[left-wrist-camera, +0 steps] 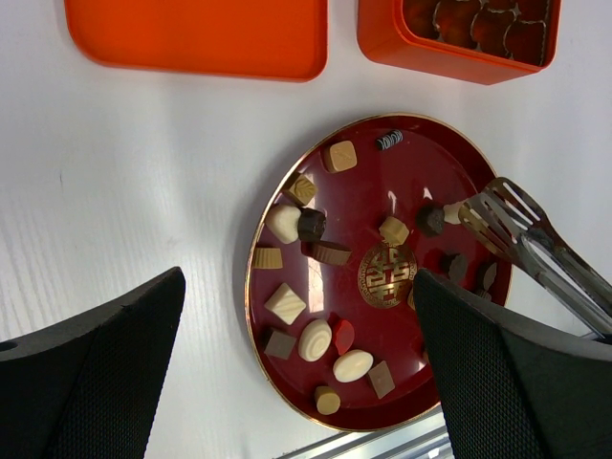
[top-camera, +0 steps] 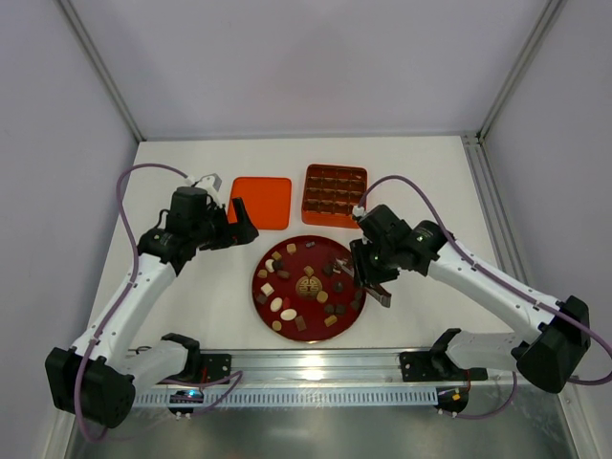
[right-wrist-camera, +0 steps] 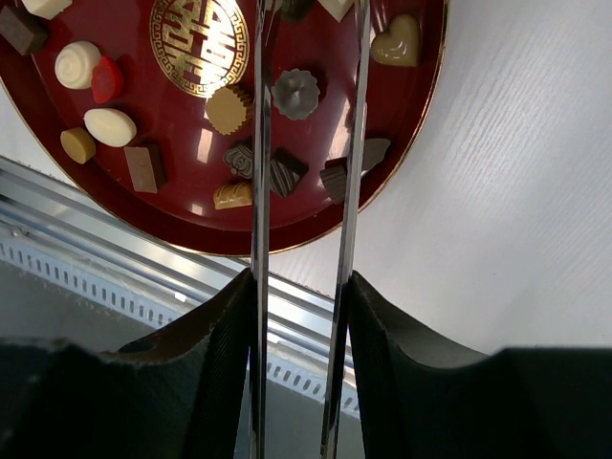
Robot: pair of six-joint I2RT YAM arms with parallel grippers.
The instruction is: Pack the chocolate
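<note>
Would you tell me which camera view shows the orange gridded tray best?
The top external view: the orange gridded tray is whole there, all compartments visible. The left wrist view crops it to its near edge; the right wrist view misses it.

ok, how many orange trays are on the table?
2. The flat plain tray sits behind the plate, toward its left; the gridded tray is just right of it, apart. No third shows, though the arms cover some table.
</note>
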